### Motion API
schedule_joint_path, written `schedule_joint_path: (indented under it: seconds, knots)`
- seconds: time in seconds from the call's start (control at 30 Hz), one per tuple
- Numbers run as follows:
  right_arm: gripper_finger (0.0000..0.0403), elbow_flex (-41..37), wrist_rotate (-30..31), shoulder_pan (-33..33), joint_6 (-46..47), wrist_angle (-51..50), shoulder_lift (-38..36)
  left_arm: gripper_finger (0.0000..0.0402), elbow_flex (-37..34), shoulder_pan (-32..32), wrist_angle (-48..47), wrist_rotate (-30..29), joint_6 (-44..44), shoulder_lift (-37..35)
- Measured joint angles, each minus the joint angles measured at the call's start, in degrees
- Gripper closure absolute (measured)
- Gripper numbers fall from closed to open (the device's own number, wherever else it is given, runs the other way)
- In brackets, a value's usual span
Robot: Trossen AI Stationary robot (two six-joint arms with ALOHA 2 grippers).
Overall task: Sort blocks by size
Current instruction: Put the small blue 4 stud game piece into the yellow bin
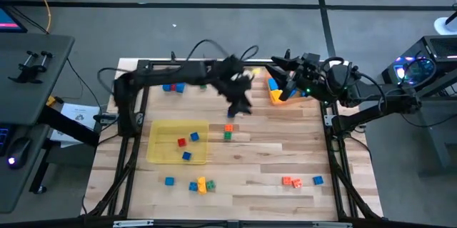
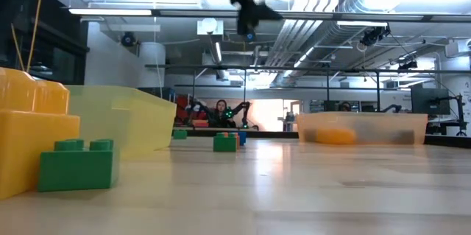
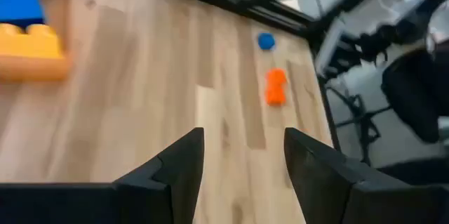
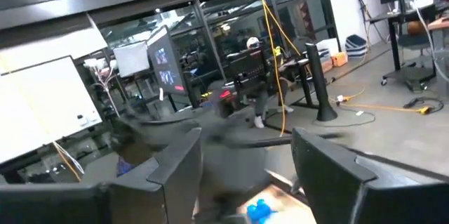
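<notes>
Left gripper (image 3: 242, 157) hangs released, fingers parted and empty, above bare wooden table (image 1: 271, 160). Right gripper (image 4: 245, 161), likewise parted and empty, waits near the small orange translucent tray (image 1: 280, 98)

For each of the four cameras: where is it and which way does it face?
High: overhead, straight down; both arms, translucent yellow tray.
Low: table height, level toward the room; green studded brick, arm overhead.
Left wrist: past open left gripper onto wood; orange brick, also seen from above.
Right wrist: past open right gripper, toward room.
</notes>
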Motion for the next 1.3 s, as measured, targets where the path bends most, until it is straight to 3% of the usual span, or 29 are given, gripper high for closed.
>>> schedule_joint_path:
  seconds: [0.13, 0.3, 0.43, 0.53, 0.6, 0.73, 0.83, 1.03, 1.17, 1.3]
  knots:
    - [0.0192, 0.02, -0.01, 0.00, -0.73, -2.94, -0.39, 0.0220, -16.25, -7.27, 8.02, -10.41, -0.97, -11.51]
    - [0.0192, 0.07, -0.81, -0.07, 3.18, -12.90, -0.76, 0.0220, -38.99, -13.50, 16.59, -21.26, -9.47, -25.37]
    - [0.0192, 0.07, -3.81, -1.69, 7.67, -19.08, 0.67, 0.0220, -48.74, -14.35, 20.81, -26.68, -10.36, -32.12]
    - [0.0192, 0.07, -6.37, -3.46, 8.28, -19.69, 2.81, 0.0220, -48.44, -10.58, 25.39, -27.65, -8.01, -32.31]
    - [0.0192, 0.07, -7.99, -4.59, 8.32, -19.27, 3.95, 0.0220, -46.31, -8.14, 25.83, -27.69, -1.32, -29.69]
    - [0.0192, 0.05, -10.11, -5.90, 9.96, -19.15, 5.27, 0.0218, -40.44, -4.23, 24.86, -27.02, 12.62, -19.96]
    - [0.0192, 0.04, -10.26, -5.90, 11.22, -18.99, 5.18, 0.0210, -35.55, -2.87, 22.00, -27.19, 18.37, -11.74]
    - [0.0192, 0.04, -10.27, -5.86, 12.40, -18.65, 5.09, 0.0183, -29.36, -2.84, 18.32, -27.95, 18.48, -1.61]
    - [0.0192, 0.04, -10.15, -5.86, 13.04, -18.65, 5.09, 0.0159, -27.50, -2.48, 18.98, -31.67, 20.06, 0.00]
    - [0.0192, 0.04, -10.11, -5.86, 13.26, -18.88, 5.09, 0.0134, -27.47, -1.71, 17.84, -31.77, 23.42, 0.00]
